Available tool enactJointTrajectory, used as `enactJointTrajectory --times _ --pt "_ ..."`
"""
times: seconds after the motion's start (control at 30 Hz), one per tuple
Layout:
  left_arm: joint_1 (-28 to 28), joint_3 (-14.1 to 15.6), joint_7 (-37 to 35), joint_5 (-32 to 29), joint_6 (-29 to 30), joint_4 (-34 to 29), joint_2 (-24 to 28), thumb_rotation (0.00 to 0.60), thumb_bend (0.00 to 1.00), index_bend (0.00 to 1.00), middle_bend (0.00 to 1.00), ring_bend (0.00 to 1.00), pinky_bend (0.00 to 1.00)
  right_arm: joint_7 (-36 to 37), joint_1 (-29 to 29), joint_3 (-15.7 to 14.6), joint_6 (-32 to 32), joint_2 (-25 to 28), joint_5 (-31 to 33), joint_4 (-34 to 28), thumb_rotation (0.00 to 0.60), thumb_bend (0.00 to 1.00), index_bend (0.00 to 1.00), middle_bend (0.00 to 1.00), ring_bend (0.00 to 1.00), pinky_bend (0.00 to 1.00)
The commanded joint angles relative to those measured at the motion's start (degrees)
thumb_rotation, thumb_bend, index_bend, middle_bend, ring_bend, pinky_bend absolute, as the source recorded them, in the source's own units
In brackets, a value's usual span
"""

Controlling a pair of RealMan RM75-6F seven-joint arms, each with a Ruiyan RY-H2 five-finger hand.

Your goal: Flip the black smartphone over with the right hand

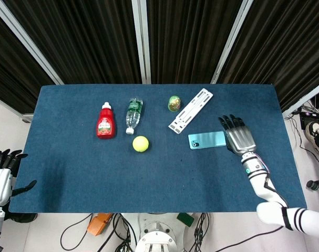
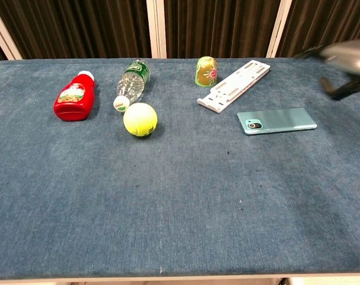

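The smartphone (image 1: 207,140) lies flat on the blue table, its teal back and camera lens facing up; it shows again in the chest view (image 2: 277,120). My right hand (image 1: 238,136) hovers just right of the phone's right end, fingers spread, holding nothing. In the chest view that right hand (image 2: 343,62) is blurred at the upper right edge, lifted clear of the phone. My left hand (image 1: 1,176) hangs off the table's left front corner, fingers apart and empty.
A white flat rack (image 1: 191,111) lies diagonally just behind the phone. A small green-and-yellow cup (image 1: 174,103), a clear bottle (image 1: 133,115), a red ketchup bottle (image 1: 105,122) and a yellow tennis ball (image 1: 141,143) sit further left. The table's right edge (image 1: 290,142) is near my right hand.
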Motion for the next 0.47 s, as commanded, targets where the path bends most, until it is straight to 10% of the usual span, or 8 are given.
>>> enactJointTrajectory --times 0.03,0.47 --pt "-0.03 -0.02 0.14 0.23 0.2 -0.21 0.12 0.6 0.15 0.24 0.15 0.07 0.0 2.89 -9.77 -3.79 13.9 7.13 -8.91 -8.64 0.6 0.44 0.02 0.12 0.0 0.15" --pt "0.14 0.05 1.51 1.12 1.26 -2.07 0.93 0.6 0.15 0.24 0.15 0.07 0.0 10.59 -24.2 -9.49 28.77 12.16 -21.25 -11.92 0.6 0.32 0.0 0.1 0.0 0.1"
